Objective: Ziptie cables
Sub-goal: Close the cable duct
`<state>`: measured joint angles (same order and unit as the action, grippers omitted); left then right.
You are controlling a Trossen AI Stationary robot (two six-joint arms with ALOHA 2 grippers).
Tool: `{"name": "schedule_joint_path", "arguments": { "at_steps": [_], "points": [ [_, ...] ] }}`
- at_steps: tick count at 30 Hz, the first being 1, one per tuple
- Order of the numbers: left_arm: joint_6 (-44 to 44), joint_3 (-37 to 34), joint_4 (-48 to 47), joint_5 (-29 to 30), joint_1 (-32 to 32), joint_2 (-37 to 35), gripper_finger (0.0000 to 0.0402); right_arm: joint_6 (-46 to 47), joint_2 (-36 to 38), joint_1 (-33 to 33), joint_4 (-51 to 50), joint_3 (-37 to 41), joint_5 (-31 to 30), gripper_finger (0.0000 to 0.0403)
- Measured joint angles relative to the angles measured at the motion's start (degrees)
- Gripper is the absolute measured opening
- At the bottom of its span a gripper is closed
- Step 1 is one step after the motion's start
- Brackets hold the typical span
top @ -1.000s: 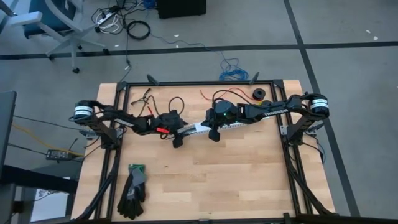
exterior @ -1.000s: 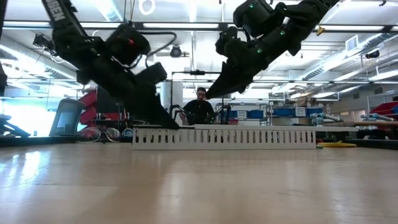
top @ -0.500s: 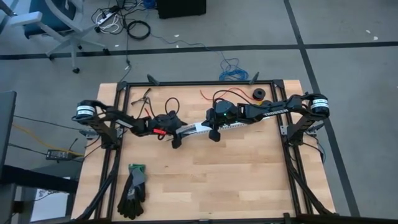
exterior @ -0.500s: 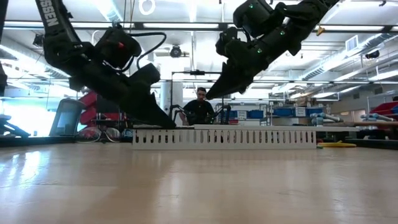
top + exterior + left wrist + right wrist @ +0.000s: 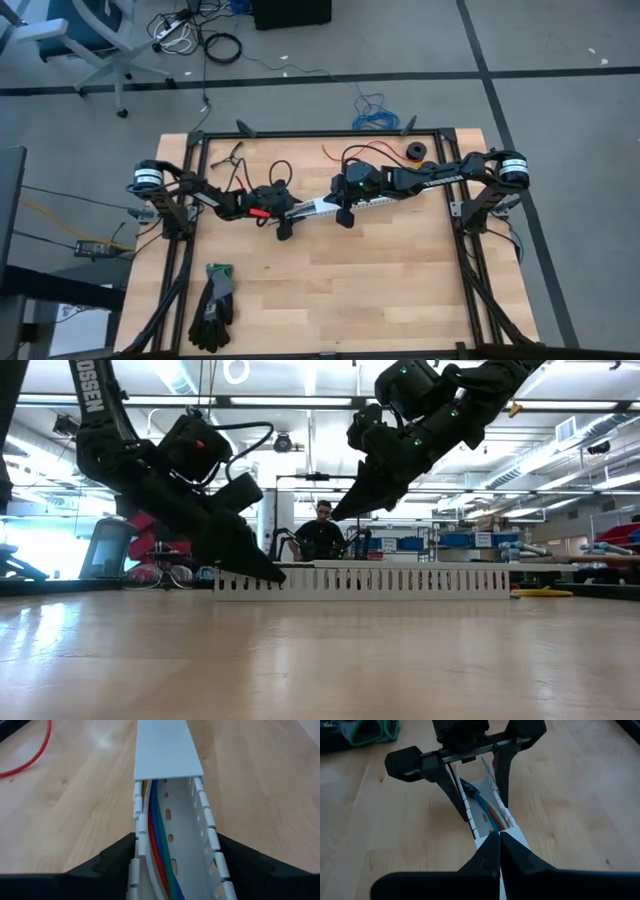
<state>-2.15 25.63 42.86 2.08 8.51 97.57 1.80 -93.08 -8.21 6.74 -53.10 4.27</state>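
While the right gripper (image 5: 499, 851) stays clenched, fingertips held above the white lid of the slotted white plastic channel (image 5: 330, 206), the left gripper (image 5: 175, 860) has dipped lower at the uncovered end, fingers straddling both walls and narrowing in. Inside that trough lie the coloured cables (image 5: 159, 840), on the wooden surface (image 5: 380, 280). Steadying it, I'd say; no ziptie visible.
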Motion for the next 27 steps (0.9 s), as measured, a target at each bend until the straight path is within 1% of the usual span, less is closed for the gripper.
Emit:
{"name": "schedule_joint_path", "arguments": {
  "at_steps": [7, 11, 14, 16, 18, 19, 22, 23, 25, 27],
  "points": [
    [-0.63, -0.02, 0.32, 0.16, 0.02, -0.01, 0.0219, 0.02, 0.00, 0.00, -0.26, 0.00, 0.00, 0.0000],
    [-0.63, -0.02, 0.43, 0.18, 0.02, -0.01, 0.0215, 1.40, 0.00, -0.16, -4.81, -0.02, -0.56, 0.0000],
    [-0.61, -0.02, 0.43, 0.19, 0.02, -0.01, 0.0215, 2.86, 0.00, -0.44, -9.29, 0.00, -3.15, 0.0000],
    [-0.62, -0.02, 0.43, 0.20, 0.02, -0.01, 0.0215, 3.79, -0.64, -0.49, -9.68, -0.02, -3.37, 0.0000],
    [-0.61, -0.02, 0.45, 0.21, 0.02, -0.01, 0.0214, 4.67, -3.06, -0.74, -8.61, -0.04, -1.37, 0.0000],
    [-0.61, -0.02, 0.44, 0.21, 0.02, -0.01, 0.0214, 5.18, -5.35, -1.06, -6.79, -0.11, 0.56, 0.0000],
    [-0.64, -0.09, 0.33, 0.27, 0.02, -0.03, 0.0214, 6.82, -14.16, -2.46, 2.86, -3.13, 10.74, 0.0000],
    [-0.59, -0.09, 0.32, 0.32, 0.02, -0.03, 0.0214, 6.72, -17.10, -2.67, 5.13, -4.99, 12.65, 0.0000],
    [-0.41, -0.09, 0.32, 0.36, 0.02, -0.03, 0.0214, 4.77, -20.74, -2.51, 9.29, -7.89, 13.94, 0.0000],
    [-0.17, -0.04, 0.45, 0.46, 0.00, -0.03, 0.0214, 2.63, -21.35, -2.04, 11.59, -8.96, 12.54, 0.0000]
  ]
}}
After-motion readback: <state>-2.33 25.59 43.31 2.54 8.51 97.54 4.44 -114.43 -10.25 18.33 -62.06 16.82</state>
